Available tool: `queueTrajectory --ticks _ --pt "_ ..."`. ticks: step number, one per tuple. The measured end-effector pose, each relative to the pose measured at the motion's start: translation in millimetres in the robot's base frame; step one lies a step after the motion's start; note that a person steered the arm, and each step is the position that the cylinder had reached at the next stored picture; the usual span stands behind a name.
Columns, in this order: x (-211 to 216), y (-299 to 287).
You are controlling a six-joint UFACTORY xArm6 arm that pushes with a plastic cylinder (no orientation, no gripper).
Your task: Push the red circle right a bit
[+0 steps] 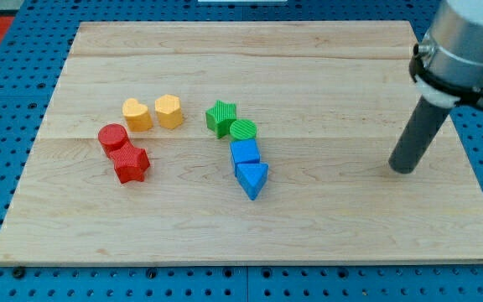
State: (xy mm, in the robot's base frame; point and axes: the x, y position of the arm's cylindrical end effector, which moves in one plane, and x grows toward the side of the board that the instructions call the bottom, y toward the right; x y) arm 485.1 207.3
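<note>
Camera view: your red circle (112,137) sits on the wooden surface (325,218) toward the view's left, touching the red star (131,164) just below it. Above and to its right stand a yellow heart (137,114) and a yellow hexagon (168,111). My tip (402,170) rests far to the view's right, well apart from every block. There is no hand here, only a bare rod holding nothing.
</note>
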Motion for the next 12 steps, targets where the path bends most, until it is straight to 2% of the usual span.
queueTrajectory --ticks 3,4,5,6,7,8,9,10,11,12 --pt "-64.9 9.8" --pt "-51.2 10.4" --pt "23.2 -4.7" --pt "109.6 -96.9" --pt "133.8 -175.4" --pt "130.7 -285.1" --pt "101.5 -402.0" --pt "60.3 -452.0" --pt "35.8 -414.7" --pt "29.3 -425.2"
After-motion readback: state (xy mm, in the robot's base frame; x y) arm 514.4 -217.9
